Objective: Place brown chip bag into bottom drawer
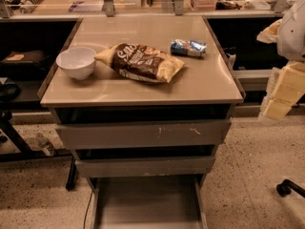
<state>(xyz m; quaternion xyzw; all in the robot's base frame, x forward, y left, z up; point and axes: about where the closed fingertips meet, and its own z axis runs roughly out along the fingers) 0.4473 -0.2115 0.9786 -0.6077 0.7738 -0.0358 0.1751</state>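
Note:
The brown chip bag (141, 62) lies flat on the tan table top, near its middle, with white script lettering facing up. Below the table, the bottom drawer (145, 204) is pulled out, showing a flat grey floor with nothing on it. My gripper (282, 95) hangs at the right edge of the camera view, beside the table's right side and well apart from the bag, holding nothing that I can see.
A white bowl (76, 62) stands left of the bag and a small blue-and-silver packet (188, 47) lies to its right. Two upper grey drawers (143, 135) are pushed in. A black chair base (288, 189) sits on the floor at the right, and dark furniture legs stand at the left.

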